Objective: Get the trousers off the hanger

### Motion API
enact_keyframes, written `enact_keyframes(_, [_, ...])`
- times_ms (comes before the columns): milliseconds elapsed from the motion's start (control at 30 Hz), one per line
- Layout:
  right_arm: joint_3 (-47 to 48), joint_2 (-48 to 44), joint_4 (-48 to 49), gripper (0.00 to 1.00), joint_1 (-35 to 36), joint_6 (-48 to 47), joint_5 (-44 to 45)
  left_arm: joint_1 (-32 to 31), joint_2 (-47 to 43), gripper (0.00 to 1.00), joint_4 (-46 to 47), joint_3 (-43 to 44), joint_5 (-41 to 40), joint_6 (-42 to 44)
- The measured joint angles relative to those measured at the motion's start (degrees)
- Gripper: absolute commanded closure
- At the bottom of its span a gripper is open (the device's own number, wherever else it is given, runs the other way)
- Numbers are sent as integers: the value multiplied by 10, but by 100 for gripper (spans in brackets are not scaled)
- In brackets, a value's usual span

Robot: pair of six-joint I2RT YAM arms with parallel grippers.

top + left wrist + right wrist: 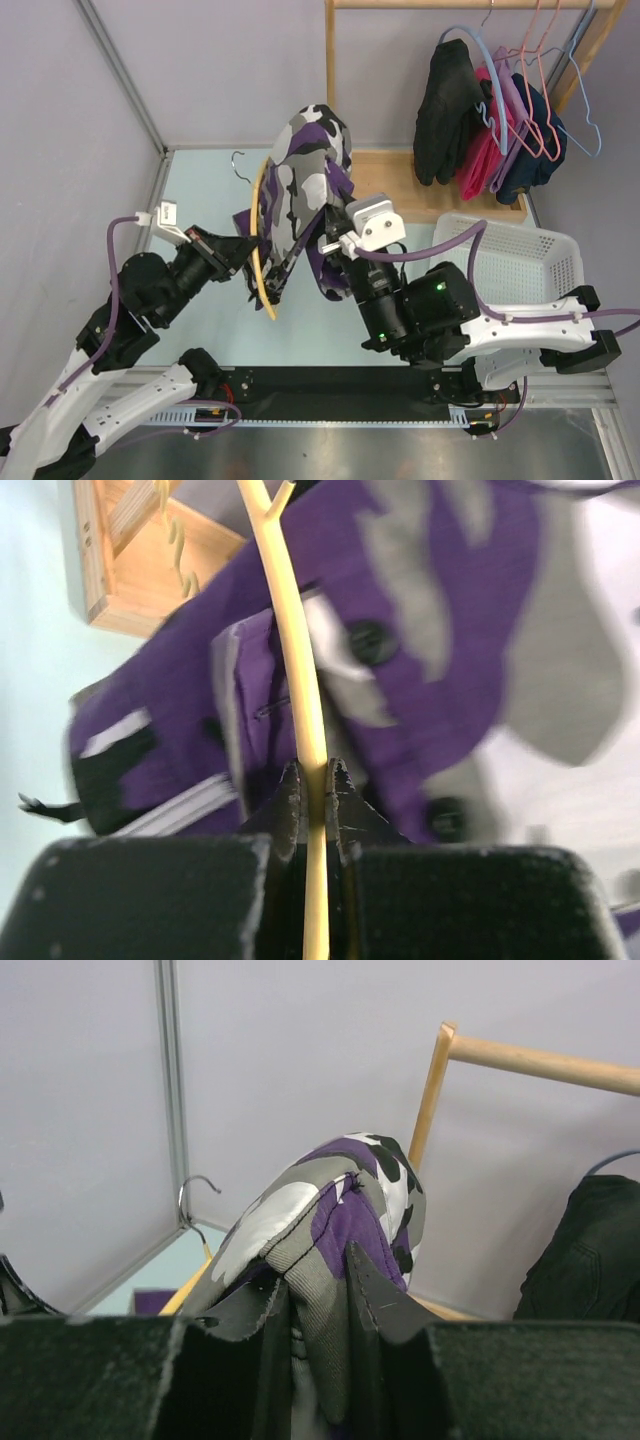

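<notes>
The trousers [305, 170] are purple, grey, white and black camouflage, draped over a yellow hanger [258, 235] held up in the air. My left gripper [250, 255] is shut on the hanger's yellow bar [300, 680], with purple cloth [450, 630] right behind it. My right gripper [335, 245] is shut on a fold of the trousers [325, 1260]. The cloth bulges up above my fingers [385, 1305]. The hanger's metal hook [195, 1195] shows at the left, and also near the back corner [237, 165].
A wooden rack [385, 175] stands at the back right with dark and pink clothes [450, 100] on coloured hangers [545, 70]. A white basket [520, 260] sits at the right. Frame posts [120, 75] and walls bound the left.
</notes>
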Motion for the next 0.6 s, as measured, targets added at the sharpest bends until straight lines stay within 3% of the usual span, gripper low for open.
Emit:
enact_keyframes(200, [58,0,-4,100,3,-55,5,0,-9,100,-10,-25,-5,2])
enact_keyframes(400, [122,-10,21,100,5,-101,5,1,-24,100,-98,-52,-50,27])
enact_keyframes(600, [78,-61,76,100,1,-167,36,1,-43,100,-141,-59,-75,41])
